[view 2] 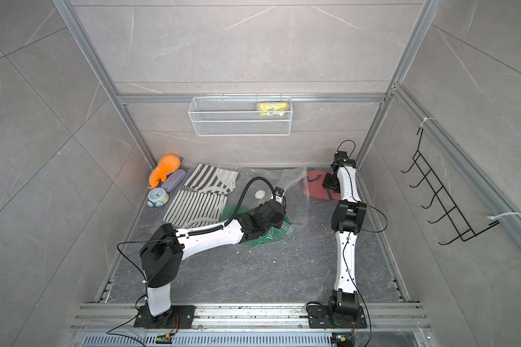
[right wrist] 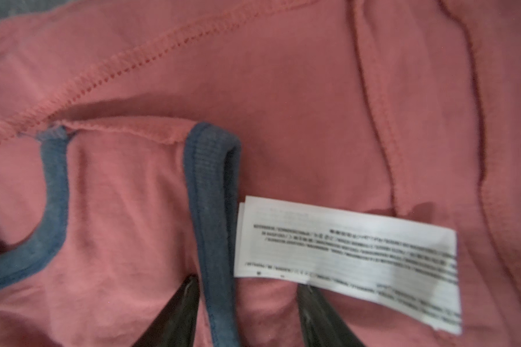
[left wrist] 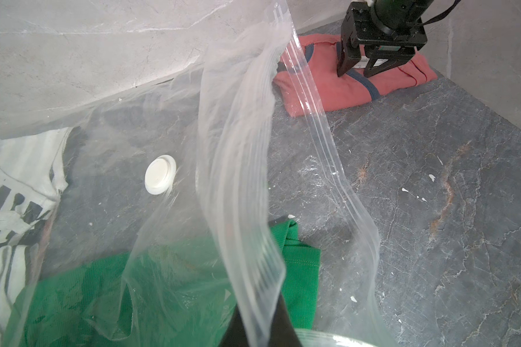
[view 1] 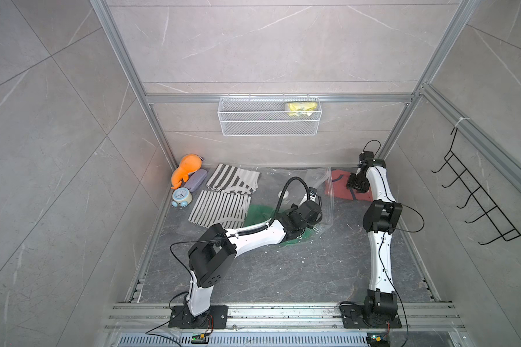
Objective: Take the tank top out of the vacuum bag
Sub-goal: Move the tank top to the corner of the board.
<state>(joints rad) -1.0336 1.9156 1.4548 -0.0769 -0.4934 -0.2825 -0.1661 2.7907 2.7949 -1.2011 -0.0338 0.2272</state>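
Right gripper [left wrist: 354,73] is standing half open, its tips pressing astride the trim of the salmon-pink tank top with blue trim [view 1: 340,190]. That top is lying outside the bag, right of centre in both top views. Left gripper [left wrist: 260,329] is pinching tight on the clear crinkly plastic vacuum bag [view 1: 271,183] at mid-frame, over a green ribbed garment [left wrist: 163,294].
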